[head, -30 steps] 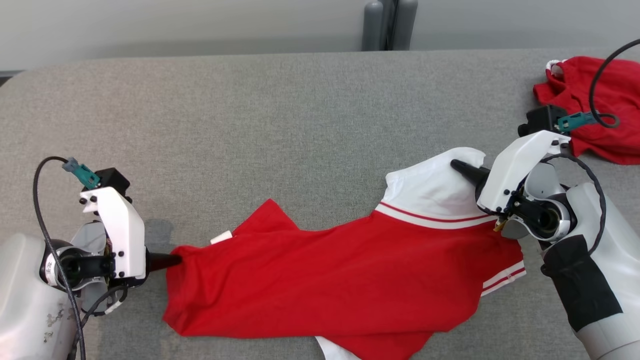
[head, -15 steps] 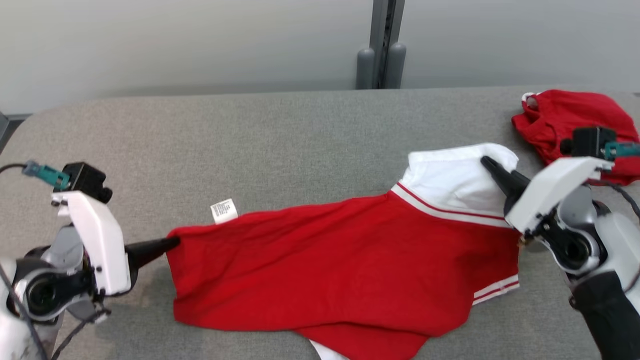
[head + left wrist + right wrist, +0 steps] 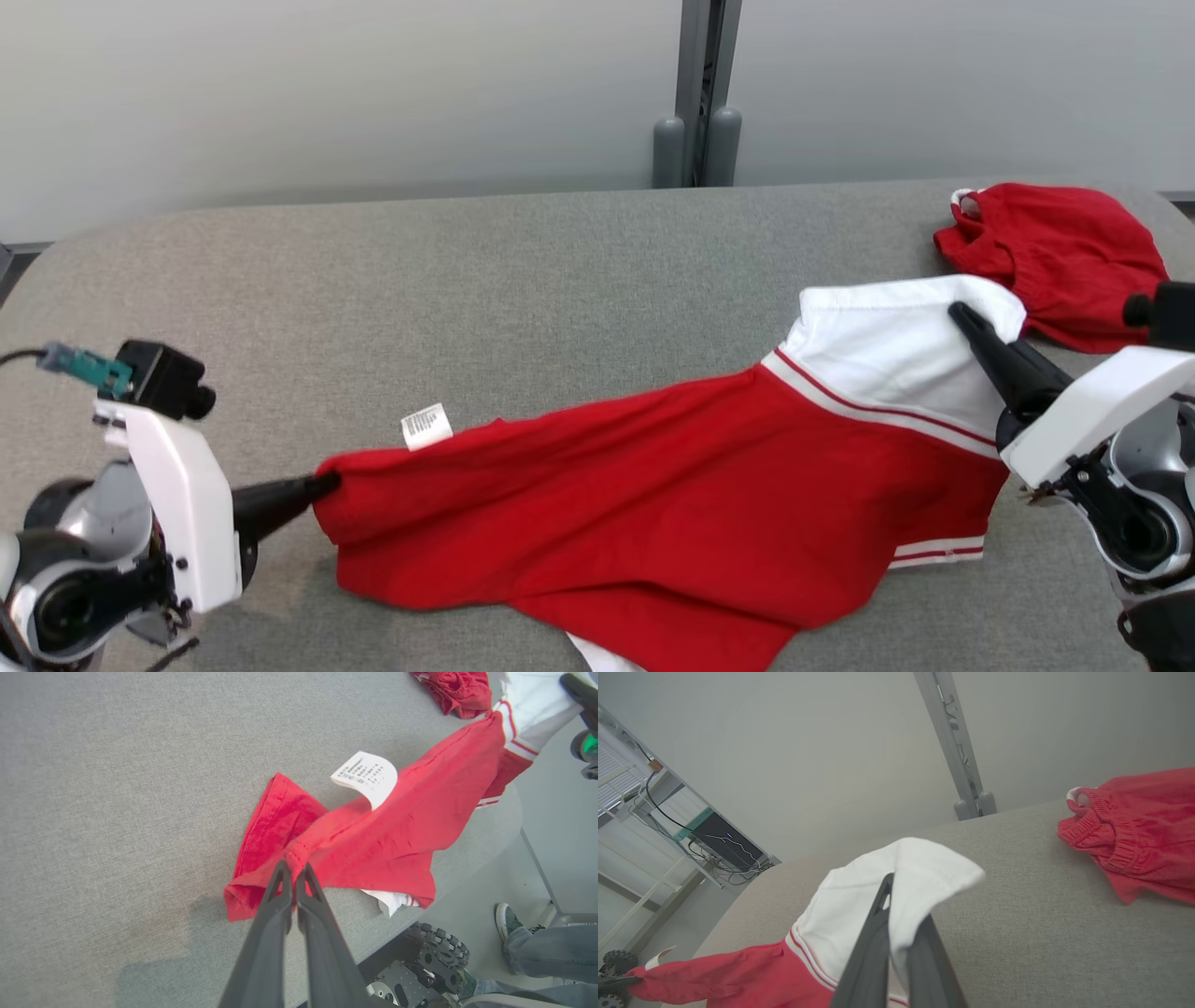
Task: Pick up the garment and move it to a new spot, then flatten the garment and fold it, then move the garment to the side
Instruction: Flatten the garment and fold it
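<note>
My left pincer (image 3: 325,484) is pinched shut on the red hem of the garment (image 3: 653,504), my right pincer (image 3: 960,315) on its white end. The garment stretches between them across the grey tabletop (image 3: 467,299) — a red bundle (image 3: 1055,247) lies just beyond.

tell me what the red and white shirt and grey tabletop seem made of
Red and white shirt: soft matte knit, probably cotton jersey; it drapes and wrinkles. Grey tabletop: matte woven-looking fabric covering, judging by its fine flecked weave.
</note>
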Tool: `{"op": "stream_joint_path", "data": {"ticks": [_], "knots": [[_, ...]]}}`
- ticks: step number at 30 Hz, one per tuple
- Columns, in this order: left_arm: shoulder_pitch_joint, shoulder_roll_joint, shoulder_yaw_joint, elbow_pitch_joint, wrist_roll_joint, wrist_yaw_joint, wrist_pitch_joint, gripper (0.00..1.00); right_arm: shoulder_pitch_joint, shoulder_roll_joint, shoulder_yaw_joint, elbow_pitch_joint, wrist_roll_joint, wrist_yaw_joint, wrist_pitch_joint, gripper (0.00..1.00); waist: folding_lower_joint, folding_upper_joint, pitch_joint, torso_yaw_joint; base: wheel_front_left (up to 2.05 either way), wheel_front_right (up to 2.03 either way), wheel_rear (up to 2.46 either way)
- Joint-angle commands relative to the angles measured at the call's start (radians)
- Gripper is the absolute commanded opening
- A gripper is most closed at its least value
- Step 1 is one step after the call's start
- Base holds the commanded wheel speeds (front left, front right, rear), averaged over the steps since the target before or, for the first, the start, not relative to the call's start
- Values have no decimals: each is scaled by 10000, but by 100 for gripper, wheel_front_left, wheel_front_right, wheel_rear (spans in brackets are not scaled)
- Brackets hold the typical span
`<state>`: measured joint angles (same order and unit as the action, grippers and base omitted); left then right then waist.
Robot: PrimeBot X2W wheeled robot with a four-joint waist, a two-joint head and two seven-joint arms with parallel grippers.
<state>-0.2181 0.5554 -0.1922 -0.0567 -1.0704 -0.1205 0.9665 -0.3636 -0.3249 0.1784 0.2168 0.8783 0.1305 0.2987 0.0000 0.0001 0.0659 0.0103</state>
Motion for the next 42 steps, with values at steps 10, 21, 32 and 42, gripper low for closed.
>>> {"op": "stream_joint_path", "data": {"ticks": [10,21,32,42], "knots": [[-3362,-226,-384,1292,1216,-51,-701,0,-2736,290,-185,-317,-479,7,399,0,0,-1,1904,-307,0,0,0],[-10113,-535,-1430,4481,3426,-98,-2488,0,-9228,-165,28,1522,-1188,5,-539,0,0,-1,5329,-602,0,0,0],[-14829,-912,-1972,7525,5471,56,-6454,0,-14212,-620,-55,3801,-2071,-8,-3778,0,0,-1,6449,-802,0,0,0],[-15095,-1462,-2775,10078,5333,-83,-7637,0,-14042,-782,2469,4222,-1324,-7,-4772,0,0,-1,6319,-705,0,0,0]]}}
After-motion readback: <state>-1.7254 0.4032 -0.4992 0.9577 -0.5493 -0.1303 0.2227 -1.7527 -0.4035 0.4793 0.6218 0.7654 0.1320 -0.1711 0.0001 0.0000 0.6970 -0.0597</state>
